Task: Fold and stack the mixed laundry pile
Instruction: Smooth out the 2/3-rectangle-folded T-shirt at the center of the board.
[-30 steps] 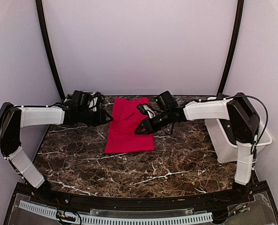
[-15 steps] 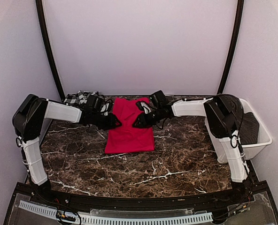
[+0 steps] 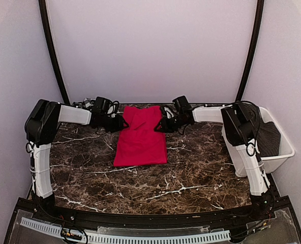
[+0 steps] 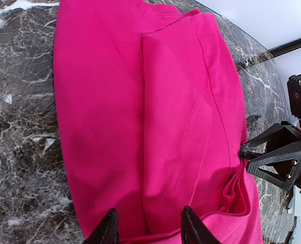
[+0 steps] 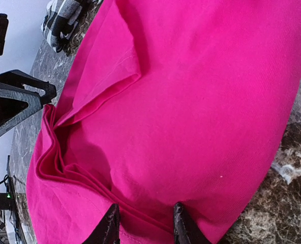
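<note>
The plain red garment [image 3: 140, 140] lies flat in the middle of the marble table [image 3: 191, 178], long side running away from me, with folds bunched at its far end. My left gripper [image 3: 124, 123] sits at the far left edge of the red garment [image 4: 140, 101], its jaws apart with cloth under the tips. My right gripper [image 3: 157, 127] sits at the far right edge of the red garment [image 5: 191, 101], its jaws also apart over a fold. The checked garment [image 5: 64, 20] lies crumpled at the back left corner, mostly hidden behind the left arm.
A white plastic bin [image 3: 280, 152] stands at the table's right edge, with something dark inside. Curved black poles [image 3: 51, 56] rise at the back left and back right. The wall stands close behind the garment's far end.
Both arms have swung toward the back of the table, and both grippers have moved up to the far end of the red garment. The bin now shows behind the right arm.
</note>
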